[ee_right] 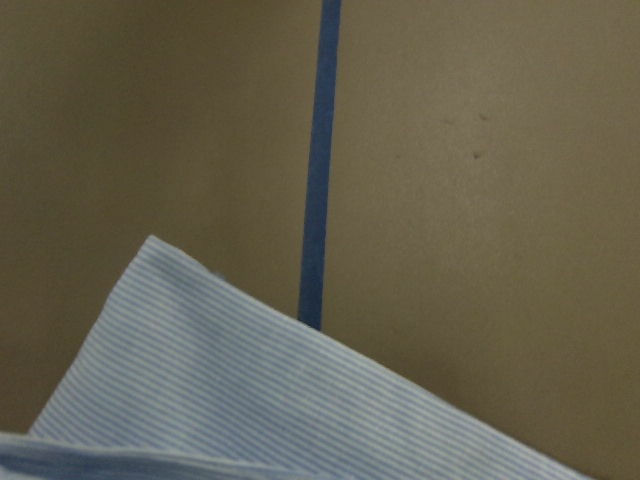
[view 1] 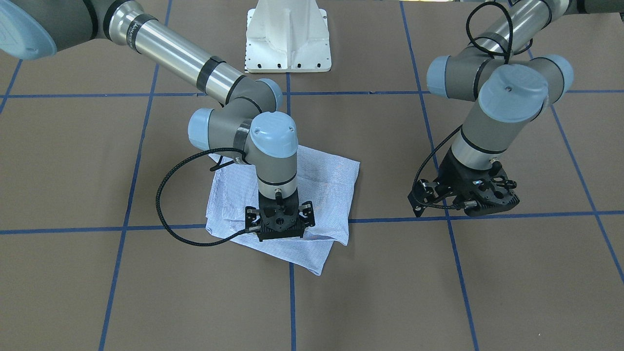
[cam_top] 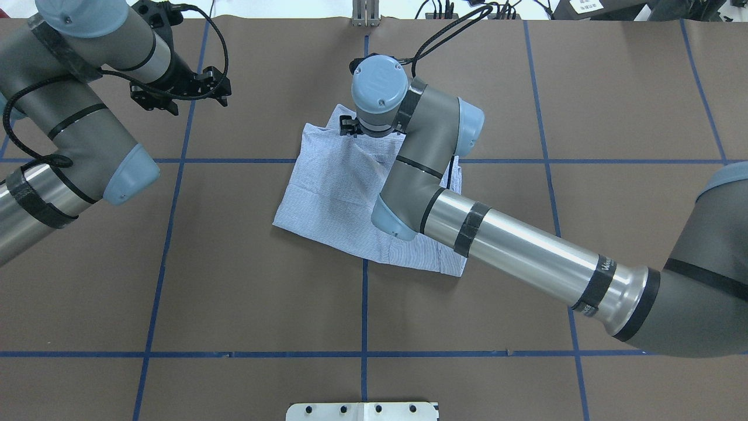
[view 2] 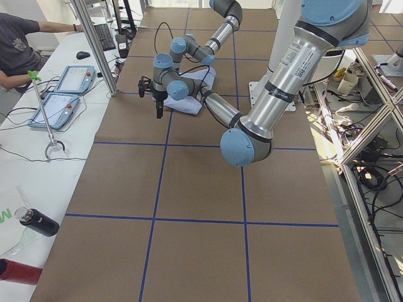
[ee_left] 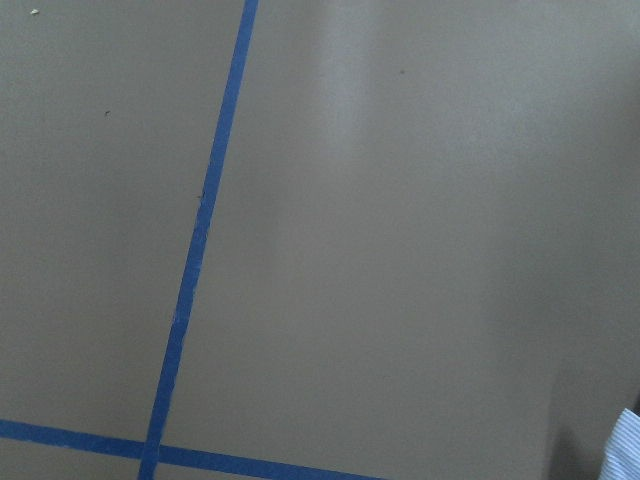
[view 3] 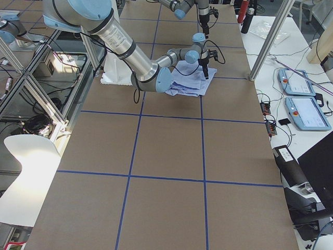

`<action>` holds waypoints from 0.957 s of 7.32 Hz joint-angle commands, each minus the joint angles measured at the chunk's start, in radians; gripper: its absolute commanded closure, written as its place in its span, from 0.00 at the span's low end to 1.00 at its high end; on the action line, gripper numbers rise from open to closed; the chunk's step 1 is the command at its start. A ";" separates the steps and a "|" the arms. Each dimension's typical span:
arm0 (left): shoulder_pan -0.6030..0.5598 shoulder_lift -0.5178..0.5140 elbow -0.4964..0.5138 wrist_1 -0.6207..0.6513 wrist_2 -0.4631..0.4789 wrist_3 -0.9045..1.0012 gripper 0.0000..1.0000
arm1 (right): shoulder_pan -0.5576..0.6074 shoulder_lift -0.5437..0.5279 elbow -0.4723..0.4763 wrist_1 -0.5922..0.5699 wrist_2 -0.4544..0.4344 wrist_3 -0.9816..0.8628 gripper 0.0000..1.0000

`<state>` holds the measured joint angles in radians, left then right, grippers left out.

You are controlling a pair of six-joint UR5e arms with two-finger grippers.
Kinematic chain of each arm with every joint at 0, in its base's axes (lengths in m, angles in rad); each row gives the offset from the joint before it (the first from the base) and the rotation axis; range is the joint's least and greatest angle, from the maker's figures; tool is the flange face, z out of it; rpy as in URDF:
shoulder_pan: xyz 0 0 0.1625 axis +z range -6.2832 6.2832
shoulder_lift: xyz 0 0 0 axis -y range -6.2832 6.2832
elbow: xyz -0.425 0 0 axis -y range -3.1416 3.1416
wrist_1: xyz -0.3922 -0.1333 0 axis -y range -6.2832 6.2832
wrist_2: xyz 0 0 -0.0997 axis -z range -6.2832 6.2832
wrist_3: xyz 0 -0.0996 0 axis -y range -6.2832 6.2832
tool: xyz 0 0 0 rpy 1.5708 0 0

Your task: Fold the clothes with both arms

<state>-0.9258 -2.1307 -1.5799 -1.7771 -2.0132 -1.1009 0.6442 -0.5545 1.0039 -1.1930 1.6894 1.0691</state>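
Shirt [view 1: 326, 180] is lying folded on the table [view 1: 73, 161].
Right end effector [view 1: 279, 229] is hanging over the shirt's edge and left end effector [cam_top: 181, 89] is hovering well apart from the shirt; neither is clenched.

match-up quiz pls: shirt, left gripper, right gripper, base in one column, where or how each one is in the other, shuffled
1 shirt
2 left gripper
3 right gripper
4 base

a over bare table, off to the shirt's side
b white, on the robot's side
c over the shirt
d folded, lying on the table

Pairs: 1-d, 2-a, 3-c, 4-b
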 commanded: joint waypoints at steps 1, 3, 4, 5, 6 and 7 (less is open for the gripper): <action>-0.045 0.000 -0.008 -0.002 -0.037 0.053 0.00 | 0.090 -0.001 0.033 0.004 0.109 -0.035 0.00; -0.119 0.052 -0.056 -0.002 -0.076 0.215 0.00 | 0.202 -0.088 0.175 -0.054 0.287 -0.087 0.00; -0.180 0.110 -0.090 -0.010 -0.117 0.292 0.00 | 0.271 -0.169 0.284 -0.128 0.362 -0.174 0.00; -0.236 0.183 -0.130 -0.007 -0.155 0.385 0.00 | 0.351 -0.236 0.374 -0.242 0.425 -0.328 0.00; -0.284 0.295 -0.187 -0.010 -0.150 0.524 0.00 | 0.447 -0.295 0.431 -0.335 0.505 -0.465 0.00; -0.373 0.372 -0.186 -0.004 -0.159 0.694 0.00 | 0.550 -0.394 0.482 -0.364 0.588 -0.585 0.00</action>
<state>-1.2064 -1.8658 -1.7406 -1.7847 -2.1606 -0.5963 1.0685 -0.8399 1.4104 -1.4847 2.1738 0.6462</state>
